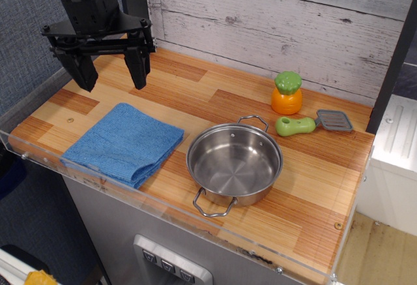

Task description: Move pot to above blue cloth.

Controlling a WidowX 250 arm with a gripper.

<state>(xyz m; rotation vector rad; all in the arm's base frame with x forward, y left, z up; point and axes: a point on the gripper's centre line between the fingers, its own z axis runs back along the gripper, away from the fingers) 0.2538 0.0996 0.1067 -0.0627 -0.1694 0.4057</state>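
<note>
While the hand [111, 75] hangs with fingers apart, the shiny pot [234, 162] sits empty beside the blue cloth [124, 143] on the striped wooden bench [195, 89], before whitewashed planks [280, 17].

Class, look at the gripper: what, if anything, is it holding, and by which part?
Nothing. The gripper hangs open above the table's back left, apart from the pot and the cloth.

Bright-blue cloth [124, 143], shiny silver pot [234, 163], black pincer [109, 73], striped wood-grain table [306, 187].
</note>
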